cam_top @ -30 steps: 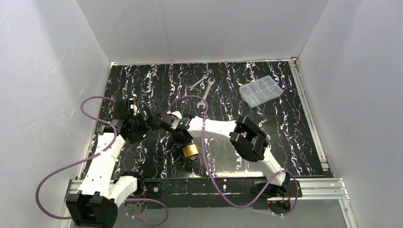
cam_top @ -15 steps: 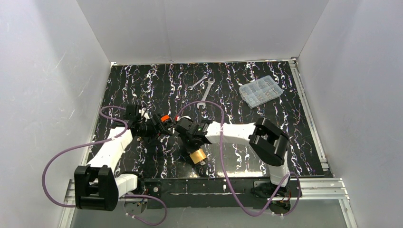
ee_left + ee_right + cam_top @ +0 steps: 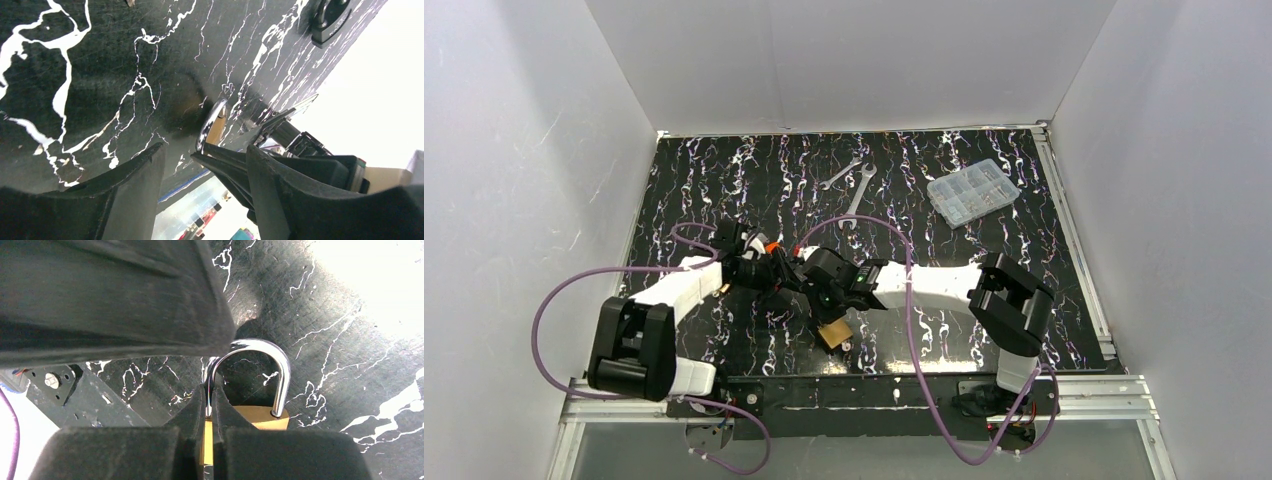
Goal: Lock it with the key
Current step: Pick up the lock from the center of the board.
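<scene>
A brass padlock (image 3: 831, 333) with a steel shackle (image 3: 270, 352) sits near the table's front middle. My right gripper (image 3: 827, 310) is shut on the shackle's left leg, just above the brass body (image 3: 255, 415), and its fingertips (image 3: 192, 410) pinch the steel. My left gripper (image 3: 762, 270) is open and close on the left of the padlock. In the left wrist view its gripper (image 3: 205, 147) frames the shackle (image 3: 209, 125) and the right gripper's tips (image 3: 225, 165). I cannot make out a key in any view.
Two wrenches (image 3: 852, 190) lie at the back middle and a clear parts box (image 3: 972, 192) at the back right. Purple cables (image 3: 894, 300) loop over both arms. A metal rail (image 3: 884, 392) runs along the near edge. White walls enclose the mat.
My left arm has stretched forward and to the right, bringing its gripper up to the padlock. My right gripper has shifted a little right and nearer, still holding the padlock.
</scene>
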Action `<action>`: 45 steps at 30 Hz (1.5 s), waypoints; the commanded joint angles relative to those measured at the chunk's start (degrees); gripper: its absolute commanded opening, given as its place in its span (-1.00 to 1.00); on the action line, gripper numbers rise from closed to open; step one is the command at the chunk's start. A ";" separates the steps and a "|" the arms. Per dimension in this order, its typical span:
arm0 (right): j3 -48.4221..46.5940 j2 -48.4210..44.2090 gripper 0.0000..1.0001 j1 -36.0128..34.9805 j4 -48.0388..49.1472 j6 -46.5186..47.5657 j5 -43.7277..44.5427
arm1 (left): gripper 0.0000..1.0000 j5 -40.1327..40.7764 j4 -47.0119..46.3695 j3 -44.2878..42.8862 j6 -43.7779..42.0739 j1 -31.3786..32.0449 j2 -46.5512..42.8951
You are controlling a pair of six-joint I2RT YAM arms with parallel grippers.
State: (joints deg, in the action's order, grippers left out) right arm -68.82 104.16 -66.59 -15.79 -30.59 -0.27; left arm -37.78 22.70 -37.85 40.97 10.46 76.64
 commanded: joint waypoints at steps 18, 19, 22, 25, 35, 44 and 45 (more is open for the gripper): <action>5.00 -7.10 -0.97 0.01 7.98 0.83 -3.65 | -0.14 -5.95 -9.56 1.29 2.58 6.81 10.14; 5.08 -7.08 -0.97 0.02 8.09 0.85 -3.80 | -0.15 -6.05 -9.85 1.36 2.73 7.06 10.36; 5.42 -7.29 -0.97 -0.01 8.36 0.87 -4.10 | -0.24 -6.24 -10.44 1.62 3.05 7.73 10.94; 5.74 -7.47 -0.97 0.05 8.60 0.83 -4.53 | -0.24 -6.21 -10.73 2.21 3.28 8.06 11.24; 7.01 -8.54 -0.97 0.56 9.48 0.37 -5.16 | -0.49 -5.36 -11.05 3.29 4.16 9.44 11.66; 7.63 -9.21 -0.97 0.75 9.38 0.01 -4.72 | -1.00 -3.61 -11.54 4.00 6.33 10.46 10.62; 7.72 -9.35 -0.97 0.72 9.26 0.03 -4.73 | -1.00 -3.27 -11.42 4.12 6.70 10.51 10.19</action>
State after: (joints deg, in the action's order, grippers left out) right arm -60.97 98.26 -66.08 -9.52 -30.02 -4.56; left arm -42.37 10.46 -34.85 46.35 20.34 87.88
